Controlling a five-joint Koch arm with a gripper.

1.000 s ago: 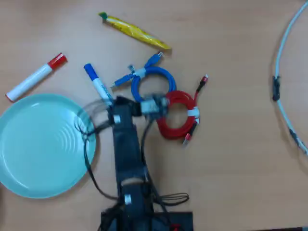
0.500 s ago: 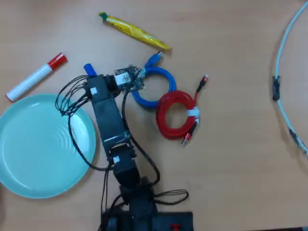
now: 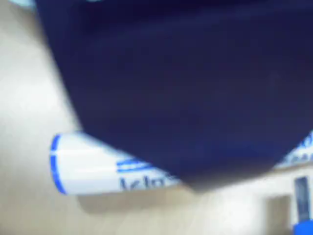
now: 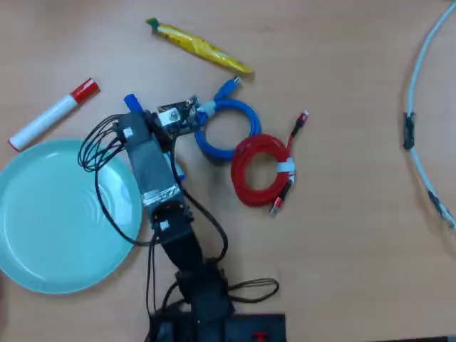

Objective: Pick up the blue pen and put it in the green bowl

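1. The blue pen (image 3: pixel 93 166) carries blue lettering on its white barrel, too blurred to read.
2. In the overhead view its blue cap (image 4: pixel 132 102) points up-left; the barrel runs down-right under the arm, beside the green bowl (image 4: pixel 50 228).
3. The hand (image 4: pixel 146 132) sits over the pen; its opening cannot be told.

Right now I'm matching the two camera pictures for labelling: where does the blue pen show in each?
Wrist view: the blue pen lies across the lower half, its blue-ringed end at left, mid-barrel hidden under the dark gripper body.
Overhead view: only the blue cap pokes out up-left of the arm, above the green bowl; a bit of barrel shows right of the arm.
Shared landmark: the blue lettering on the white barrel.
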